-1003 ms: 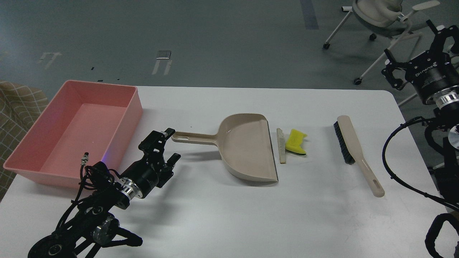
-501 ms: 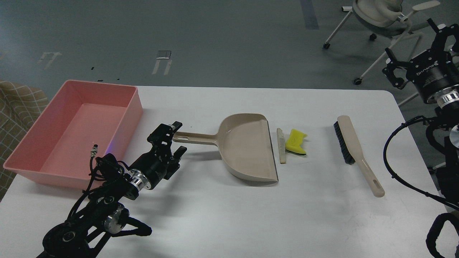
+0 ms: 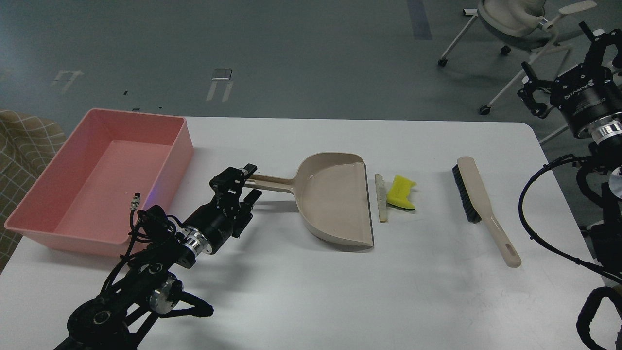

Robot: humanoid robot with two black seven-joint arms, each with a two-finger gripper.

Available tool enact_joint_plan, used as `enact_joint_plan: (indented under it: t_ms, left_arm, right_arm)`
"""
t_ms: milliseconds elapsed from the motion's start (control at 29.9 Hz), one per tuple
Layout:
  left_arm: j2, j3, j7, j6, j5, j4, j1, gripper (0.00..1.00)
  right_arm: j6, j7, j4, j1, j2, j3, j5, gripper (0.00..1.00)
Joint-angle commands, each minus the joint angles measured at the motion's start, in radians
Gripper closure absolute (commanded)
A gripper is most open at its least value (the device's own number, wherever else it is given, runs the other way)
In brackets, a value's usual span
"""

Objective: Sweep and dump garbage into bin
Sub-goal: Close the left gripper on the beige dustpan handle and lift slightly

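The garbage lies together on the white table: a pale bread slice on edge, and a yellow sponge chunk just to its right. Both are right at the mouth of the beige dustpan. The pink bin stands empty at the table's far left. My left gripper is open, with one finger on each side of the end of the dustpan's handle. My right gripper is held high off the table's right edge, open and empty.
A beige hand brush with dark bristles lies to the right of the garbage, its handle toward me. An office chair stands on the floor behind the right corner. Checked fabric shows left of the bin.
My left gripper moved right and forward until its fingers straddled the handle's end. The dustpan turned slightly. The right gripper rose a little.
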Motion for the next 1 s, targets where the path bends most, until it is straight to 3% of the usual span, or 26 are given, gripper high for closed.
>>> enact_joint_plan:
  t_ms: [0,702,903,969]
  left_arm:
    - [-0.005,0.000,0.006,-0.002,-0.001,0.042,-0.011,0.20]
    - [-0.091,-0.002,0.001,0.000,-0.004,0.140,-0.068,0.20]
    - [-0.092,-0.002,0.000,0.001,-0.003,0.140,-0.075,0.28]
    - [-0.088,0.000,0.001,0.003,-0.003,0.140,-0.080,0.38]
  right_arm:
    - [0.000,0.000,0.000,0.000,0.000,0.000,0.000,0.00]
    - [0.000,0.000,-0.001,-0.002,0.000,0.000,0.000,0.00]
    - [0.000,0.002,-0.001,-0.005,-0.001,0.000,0.000,0.00]
    - [0.000,0.000,-0.001,-0.006,0.000,0.000,0.000,0.00]
